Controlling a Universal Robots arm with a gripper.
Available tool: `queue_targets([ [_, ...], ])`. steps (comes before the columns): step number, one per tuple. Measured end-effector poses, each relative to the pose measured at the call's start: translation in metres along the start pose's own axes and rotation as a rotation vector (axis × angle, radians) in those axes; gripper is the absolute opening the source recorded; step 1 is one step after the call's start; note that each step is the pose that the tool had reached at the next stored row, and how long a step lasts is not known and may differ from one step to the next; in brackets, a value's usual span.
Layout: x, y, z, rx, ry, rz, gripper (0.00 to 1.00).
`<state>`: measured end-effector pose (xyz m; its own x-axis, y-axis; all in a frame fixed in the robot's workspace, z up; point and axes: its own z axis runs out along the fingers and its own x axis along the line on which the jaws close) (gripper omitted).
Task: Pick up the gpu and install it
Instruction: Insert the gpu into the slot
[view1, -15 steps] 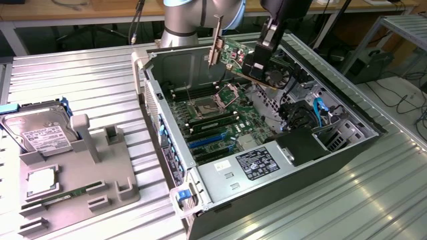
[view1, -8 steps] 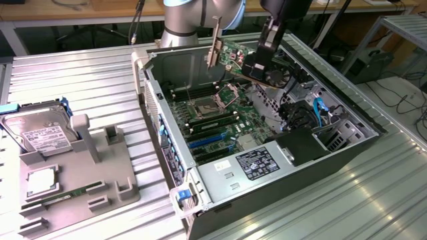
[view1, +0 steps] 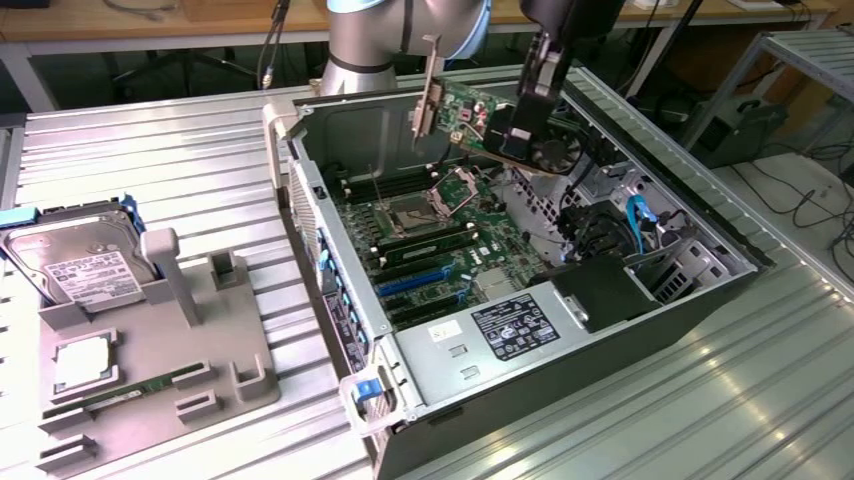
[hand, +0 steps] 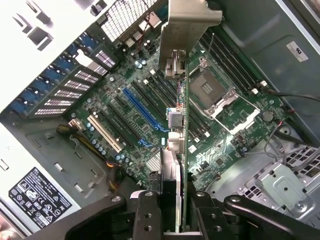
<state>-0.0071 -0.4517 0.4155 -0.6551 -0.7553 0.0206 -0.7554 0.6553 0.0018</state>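
The gpu (view1: 497, 122), a green card with a black fan and a pale metal end bracket (view1: 430, 92), hangs upright in the air over the open computer case (view1: 694, 270). My gripper (view1: 531, 95) is shut on its upper edge. In the wrist view the gpu (hand: 183, 150) shows edge-on between my black fingers (hand: 148, 216), its bracket (hand: 189, 30) pointing away from the camera. Below it lies the motherboard (hand: 225, 120), with the long blue slot (hand: 142, 107) a little to one side of the card's edge and well apart from it.
A CPU socket (hand: 210, 90) and memory slots lie under the card. The power supply (view1: 514, 330) sits at the case's near end, and blue cables at its right end in the exterior view. At the exterior view's left, a grey holder (view1: 200, 370) carries a hard drive (view1: 80, 265) and a RAM stick (view1: 134, 385).
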Motion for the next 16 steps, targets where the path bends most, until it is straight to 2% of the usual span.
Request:
queue_targets([
  [16,0.0,0.0,0.0,0.0027,0.0003,-0.131,0.28],
])
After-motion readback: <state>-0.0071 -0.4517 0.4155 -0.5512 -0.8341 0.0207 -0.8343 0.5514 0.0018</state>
